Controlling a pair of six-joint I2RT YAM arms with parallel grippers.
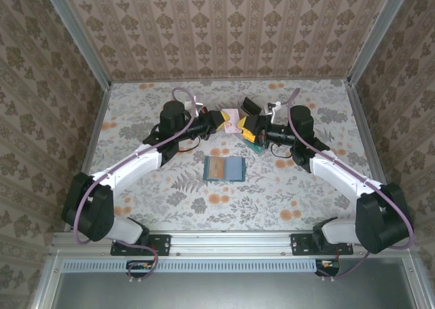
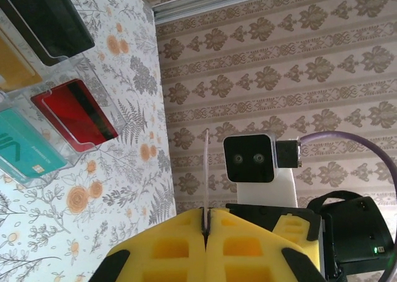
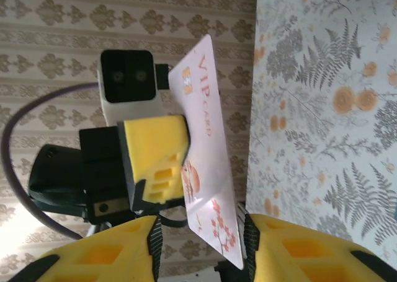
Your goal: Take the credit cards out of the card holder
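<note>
While you read the top view: left pincer [image 1: 223, 121] and right pincer [image 1: 251, 130] meet on a pink card [image 1: 234, 123] over mid-surface [image 1: 156, 200]. The card holder [image 1: 224, 168] lies open toward the near edge, long axis left-right, equally near both arms.
Left wrist: your left pincer is clamped on the card, seen edge-on.
Right wrist: your right jaws stand apart around it.

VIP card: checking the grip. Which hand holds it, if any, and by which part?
The left hand pinches the VIP card at one long edge, mid-length.

Left arm [image 1: 132, 165] and right arm [image 1: 340, 170] are angling inward; left gripper [image 2: 206, 226] is pinching a card [image 3: 201, 139], right gripper [image 3: 200, 245] is gaping.
</note>
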